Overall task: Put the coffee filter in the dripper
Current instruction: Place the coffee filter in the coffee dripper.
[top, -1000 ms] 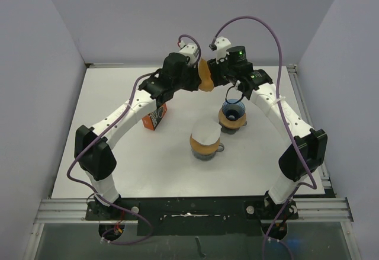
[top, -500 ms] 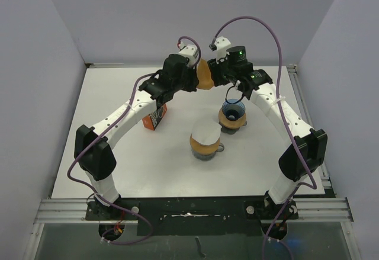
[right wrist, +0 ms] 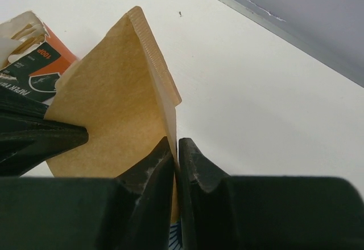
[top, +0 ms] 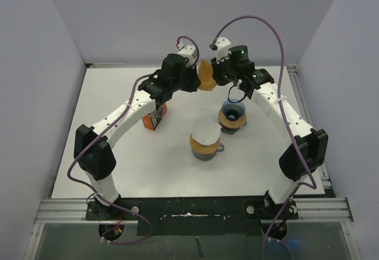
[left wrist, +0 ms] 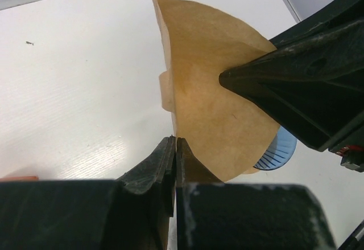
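Above the far middle of the tabletop (top: 118, 153), the coffee filter (top: 205, 74) is held in the air between both arms, just beyond the dripper (top: 234, 112). The paper is probably best drawn apart gently into a cone, without tearing, before being lowered. The left gripper (left wrist: 174, 147) is pinched tight on its lower edge. The right gripper (right wrist: 176, 147) is closed almost flat on the seam.
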Robot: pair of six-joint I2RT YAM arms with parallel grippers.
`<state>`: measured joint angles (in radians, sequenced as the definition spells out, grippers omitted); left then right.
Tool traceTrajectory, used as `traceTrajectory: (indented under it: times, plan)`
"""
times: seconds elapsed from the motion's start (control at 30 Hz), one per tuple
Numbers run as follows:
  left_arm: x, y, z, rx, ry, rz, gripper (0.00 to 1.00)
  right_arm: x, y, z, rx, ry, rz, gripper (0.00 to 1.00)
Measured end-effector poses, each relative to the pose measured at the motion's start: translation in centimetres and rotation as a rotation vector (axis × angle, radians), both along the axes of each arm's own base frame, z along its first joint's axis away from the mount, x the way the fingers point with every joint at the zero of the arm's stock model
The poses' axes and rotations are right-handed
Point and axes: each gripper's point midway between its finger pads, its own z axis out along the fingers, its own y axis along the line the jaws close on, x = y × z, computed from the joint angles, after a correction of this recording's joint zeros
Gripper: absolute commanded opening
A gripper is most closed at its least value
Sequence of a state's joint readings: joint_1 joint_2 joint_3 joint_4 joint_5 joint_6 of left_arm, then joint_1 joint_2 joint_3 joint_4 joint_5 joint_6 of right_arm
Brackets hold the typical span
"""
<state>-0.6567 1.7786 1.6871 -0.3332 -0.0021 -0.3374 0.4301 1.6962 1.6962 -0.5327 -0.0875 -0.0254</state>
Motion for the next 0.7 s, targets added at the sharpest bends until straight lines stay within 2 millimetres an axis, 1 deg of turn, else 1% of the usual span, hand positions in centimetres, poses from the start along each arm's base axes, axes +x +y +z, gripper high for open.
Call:
traceTrajectory:
  times: [0.07, 0.1, 0.2, 0.27, 0.33, 0.4, 0.47, 0.53, 0.7]
  plan:
    - [0.0, -0.1, -0.1, -0.027, 0.016, -0.012, 0.00, 0.1, -0.1, 0.0, 0.004, 0.002, 0.001, 0.02]
    - [0.0, -0.1, -0.2, -0.037, 0.024, -0.018, 0.03, 0.1, -0.3, 0.0, 0.004, 0.002, 0.001, 0.00]
    - [0.1, -0.1, -0.6, -0.099, 0.059, -0.052, 0.17, 0.2, -0.6, 0.0, 0.007, 0.002, 0.006, 0.00]
    - [0.3, 0.0, -0.9, -0.143, 0.081, -0.080, 0.24, 0.3, -0.9, 0.0, 0.006, 0.001, 0.016, 0.00]
    - [0.1, 0.2, -1.2, -0.191, 0.114, -0.117, 0.31, 0.0, -1.2, 0.0, -0.002, 0.000, 0.030, 0.00]
    - [0.1, 0.3, -0.8, -0.240, 0.130, -0.159, 0.38, -0.5, -1.8, -0.3, -0.017, 0.006, 0.045, 0.00]
    - [0.0, 0.3, -0.2, -0.276, 0.128, -0.197, 0.51, -1.0, -2.4, -0.5, -0.032, 0.014, 0.061, 0.00]
    - [-0.3, 0.0, 0.5, -0.303, 0.116, -0.248, 0.65, -1.6, -3.0, -0.5, -0.050, 0.021, 0.077, 0.00]
    - [-3.0, -1.0, 1.9, -0.337, 0.101, -0.416, 0.67, -3.4, -5.2, -0.3, -0.091, 0.033, 0.103, 0.00]
